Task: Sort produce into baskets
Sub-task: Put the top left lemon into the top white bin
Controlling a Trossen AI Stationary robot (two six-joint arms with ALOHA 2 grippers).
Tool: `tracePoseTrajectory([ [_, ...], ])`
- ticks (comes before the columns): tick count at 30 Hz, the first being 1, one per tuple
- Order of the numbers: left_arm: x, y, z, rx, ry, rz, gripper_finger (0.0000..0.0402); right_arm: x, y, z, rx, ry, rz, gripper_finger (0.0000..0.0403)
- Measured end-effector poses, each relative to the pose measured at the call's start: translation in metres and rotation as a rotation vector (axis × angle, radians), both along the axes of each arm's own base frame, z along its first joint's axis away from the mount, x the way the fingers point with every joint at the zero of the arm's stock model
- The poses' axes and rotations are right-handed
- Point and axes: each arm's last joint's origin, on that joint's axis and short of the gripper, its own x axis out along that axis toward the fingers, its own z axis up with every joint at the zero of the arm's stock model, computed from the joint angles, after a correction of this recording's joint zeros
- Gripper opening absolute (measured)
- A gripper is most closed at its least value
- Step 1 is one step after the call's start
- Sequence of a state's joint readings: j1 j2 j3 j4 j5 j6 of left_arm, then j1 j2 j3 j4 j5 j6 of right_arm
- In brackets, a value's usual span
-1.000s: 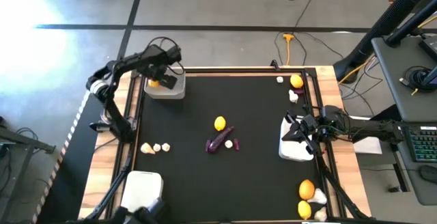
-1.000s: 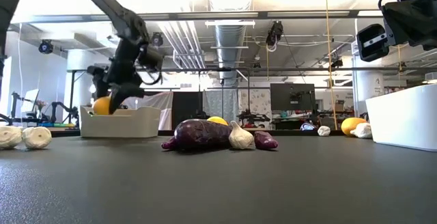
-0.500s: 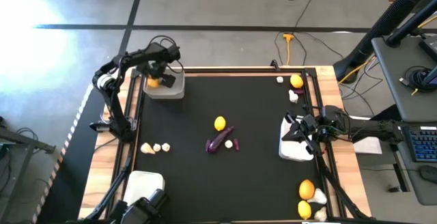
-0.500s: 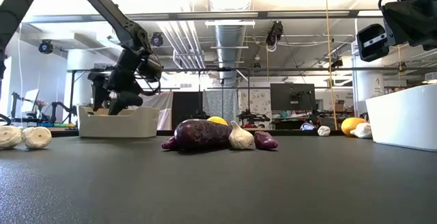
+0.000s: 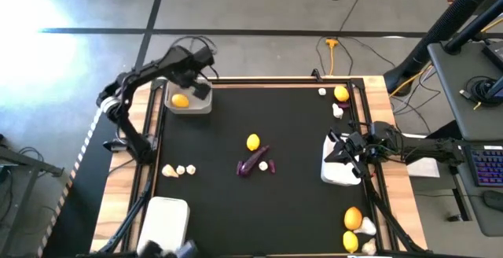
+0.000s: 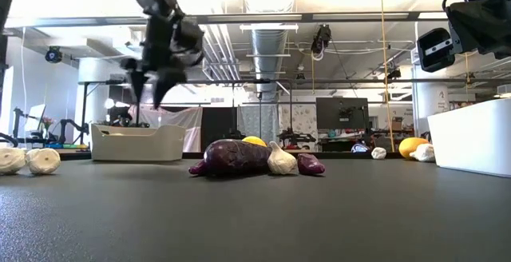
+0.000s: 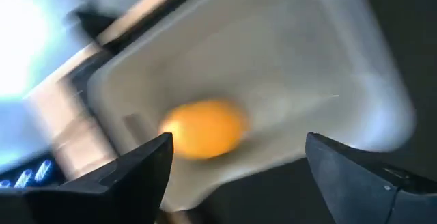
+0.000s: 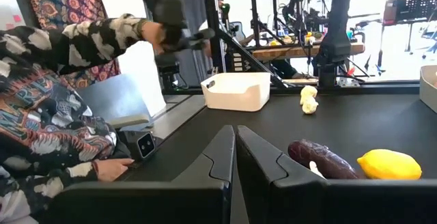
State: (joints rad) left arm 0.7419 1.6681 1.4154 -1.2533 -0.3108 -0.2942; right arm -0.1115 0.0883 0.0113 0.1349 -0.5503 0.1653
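Citrus, a small yellow-orange round fruit (image 5: pixel 180 100), was seen lying in the pale grey shallow basket (image 5: pixel 200 106); the spread left gripper (image 6: pixel 152 81) should be lifted clear before the next pick.

Both arms are dark, jointed and slender. The left arm (image 5: pixel 137 81) at the upper left of the high view has a pale band near one joint and black cables looping behind its gripper (image 5: pixel 191 75). The right gripper (image 8: pixel 234 176) shows two matte black, wedge-shaped fingers.
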Motion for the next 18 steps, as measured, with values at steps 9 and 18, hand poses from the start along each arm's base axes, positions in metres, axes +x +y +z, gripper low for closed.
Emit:
tracePoseTrajectory([
  [9, 0.075, -0.106, -0.025, 0.019, -0.373, -0.304, 0.0340, 0.000, 0.000, 0.000, 0.000, 0.000, 0.000, 0.0011],
  [18, 0.120, -0.150, -0.063, 0.095, -0.638, -0.277, 0.0363, 0.000, 0.000, 0.000, 0.000, 0.002, 0.000, 0.0011],
])
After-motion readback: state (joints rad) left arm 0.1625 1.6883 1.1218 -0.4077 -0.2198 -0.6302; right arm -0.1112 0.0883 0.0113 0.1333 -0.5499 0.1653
